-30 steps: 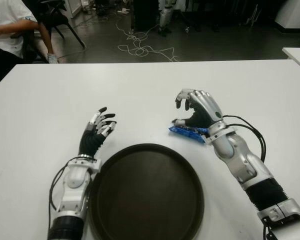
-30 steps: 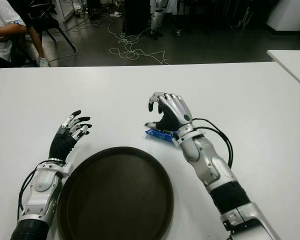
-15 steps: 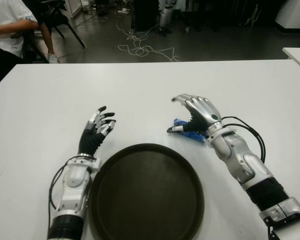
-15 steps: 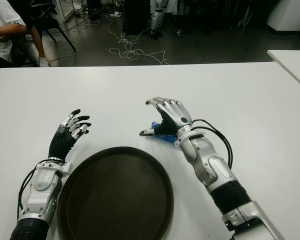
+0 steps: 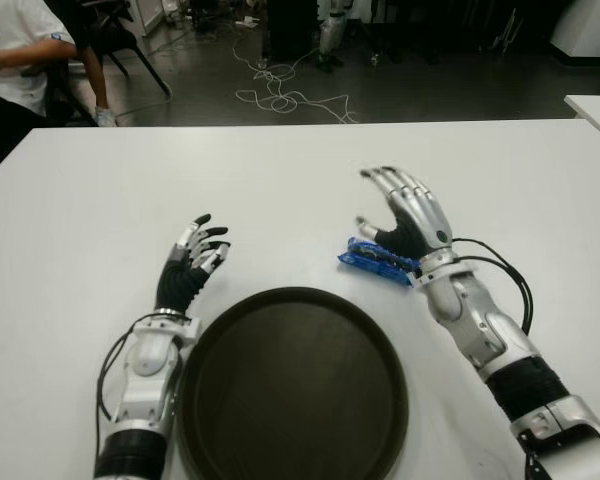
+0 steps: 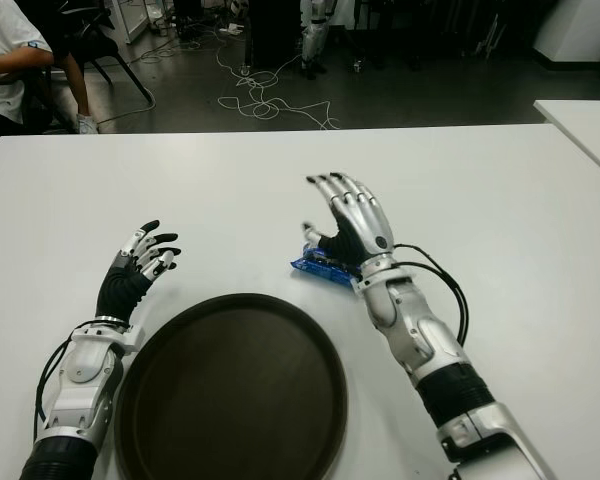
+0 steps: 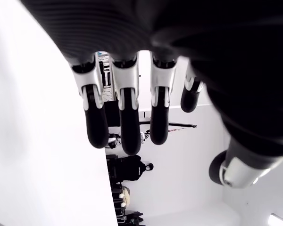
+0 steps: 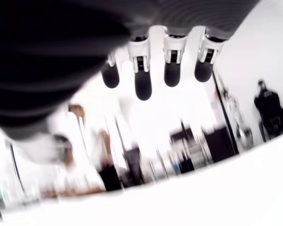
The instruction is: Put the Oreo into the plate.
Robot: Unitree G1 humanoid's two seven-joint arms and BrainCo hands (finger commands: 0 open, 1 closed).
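Oreo packet (image 5: 377, 260), a blue wrapper, is lying flat on the white worktop (image 5: 280, 180), just beyond the far right rim of the round dark plate (image 5: 292, 388) and not on it. Nothing is sitting in the plate.

The right robot hand (image 5: 408, 212) is standing over the worktop right behind the packet, palm turned toward the plate side, with its four fingers stretched upward and spread and the thumb sticking out toward the packet. It is gripping nothing; the heel of the palm is showing just beside the right end of the wrapper, though whether the two are touching cannot be told. Its own wrist view is showing the fingertips (image 8: 140, 88) hanging straight and apart, with nothing between them.

The left robot hand (image 6: 135, 268) is showing to the left of the plate, near its far left rim, fingers loosely extended and fanned, holding nothing. The left wrist view is showing the same: dark fingertips (image 7: 130, 137) pointing out in a row with gaps between them.

Beyond the far edge of the worktop, cables (image 5: 285, 98) are lying looped on the dark floor, and a seated person (image 5: 15, 60) in a white shirt is showing at the far left corner.
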